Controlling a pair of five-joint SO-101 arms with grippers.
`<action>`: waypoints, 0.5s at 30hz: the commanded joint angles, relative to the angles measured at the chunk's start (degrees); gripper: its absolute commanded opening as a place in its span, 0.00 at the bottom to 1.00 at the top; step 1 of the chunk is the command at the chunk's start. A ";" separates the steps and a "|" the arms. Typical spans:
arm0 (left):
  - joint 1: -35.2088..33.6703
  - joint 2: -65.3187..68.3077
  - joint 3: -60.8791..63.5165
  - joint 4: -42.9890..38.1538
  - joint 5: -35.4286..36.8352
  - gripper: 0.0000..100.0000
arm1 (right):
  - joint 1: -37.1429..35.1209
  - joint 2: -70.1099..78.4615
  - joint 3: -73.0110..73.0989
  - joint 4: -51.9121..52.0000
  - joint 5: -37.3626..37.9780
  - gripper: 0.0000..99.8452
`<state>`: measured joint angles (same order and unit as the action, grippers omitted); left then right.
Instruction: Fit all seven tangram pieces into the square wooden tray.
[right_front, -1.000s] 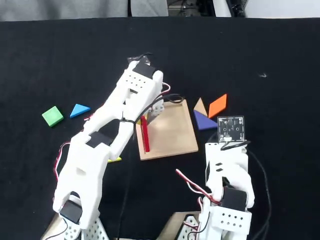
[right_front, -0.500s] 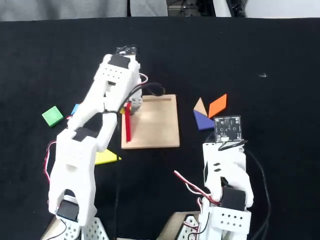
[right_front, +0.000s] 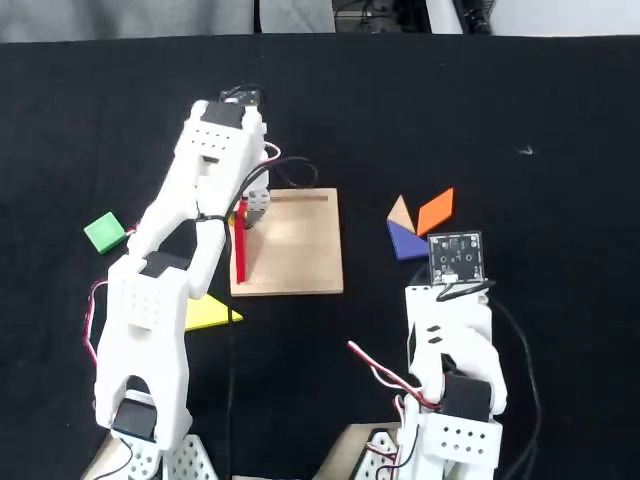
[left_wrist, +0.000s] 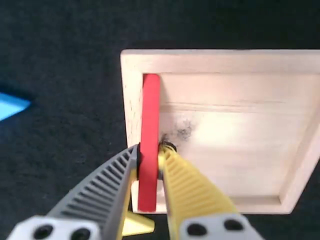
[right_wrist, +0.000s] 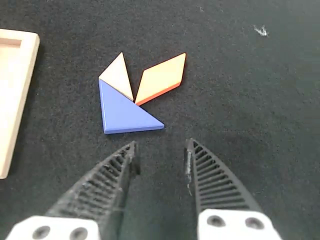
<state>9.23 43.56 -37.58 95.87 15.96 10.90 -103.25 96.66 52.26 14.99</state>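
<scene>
The square wooden tray (right_front: 300, 250) (left_wrist: 220, 60) lies mid-table. A red piece (right_front: 241, 243) (left_wrist: 150, 100) stands on its edge just inside the tray's left rim. My left gripper (left_wrist: 149, 150) (right_front: 245, 212) is shut on it from above. My right gripper (right_wrist: 160, 150) is open and holds nothing, just short of a dark blue triangle (right_wrist: 122, 112) (right_front: 405, 241). A tan triangle (right_wrist: 119, 75) (right_front: 401, 212) and an orange parallelogram (right_wrist: 161, 77) (right_front: 436, 211) touch that triangle. A yellow triangle (right_front: 210, 315) (left_wrist: 135, 225) lies by the tray's near left corner.
A green square (right_front: 105, 232) lies at the far left of the black table. A light blue triangle (left_wrist: 10, 105) sits left of the tray, beyond the left arm (right_front: 190, 230). The right arm's base (right_front: 450, 400) stands at the front right.
The left arm has swung to the left with the red piece in its grip. The tray has slid left with it and turned square to the table. The right arm has not moved.
</scene>
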 joint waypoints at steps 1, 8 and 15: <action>-0.75 -0.62 -5.67 3.87 -0.53 0.03 | -0.79 -5.23 -0.13 0.62 -0.09 0.15; -0.75 -1.23 -6.37 4.57 -0.53 0.07 | -0.88 -5.32 -0.13 1.32 0.00 0.15; 1.19 0.79 -6.37 4.40 -0.53 0.11 | -0.88 -5.32 -0.13 1.32 0.00 0.15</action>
<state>9.32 44.79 -40.84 99.56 15.96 10.90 -103.25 96.66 53.23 14.99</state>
